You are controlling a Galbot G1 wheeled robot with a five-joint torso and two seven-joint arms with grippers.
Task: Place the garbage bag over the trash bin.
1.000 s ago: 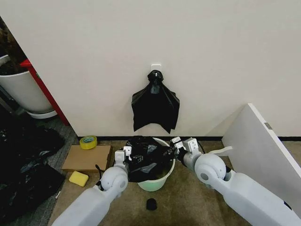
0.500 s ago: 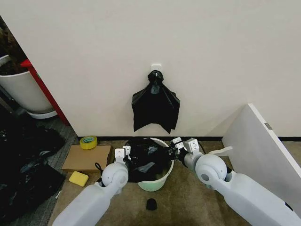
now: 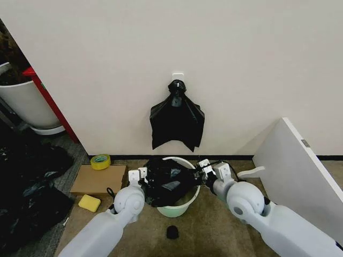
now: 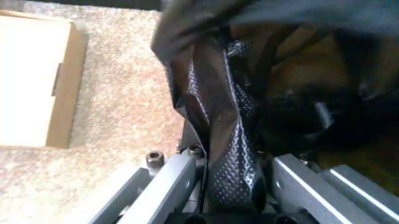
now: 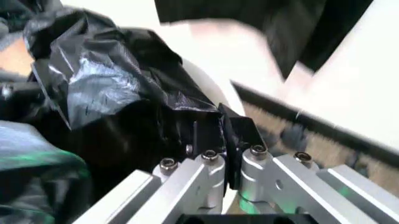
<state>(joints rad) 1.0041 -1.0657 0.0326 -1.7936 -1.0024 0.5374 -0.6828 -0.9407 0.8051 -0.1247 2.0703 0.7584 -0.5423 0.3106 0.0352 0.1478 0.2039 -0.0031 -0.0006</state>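
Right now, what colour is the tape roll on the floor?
Yellow tape roll, clearest in the head view.

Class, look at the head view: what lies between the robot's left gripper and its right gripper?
The garbage bag, stretched across the trash bin from the left gripper to the right gripper; both are shut on it.

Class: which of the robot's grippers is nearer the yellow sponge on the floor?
Left. The left gripper holds the garbage bag on the bin's side towards the yellow sponge; the right gripper works on the far side.

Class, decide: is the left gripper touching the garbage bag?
Touching. In the left wrist view, the left gripper is shut on a fold of the garbage bag, the black film pinched between its fingers.
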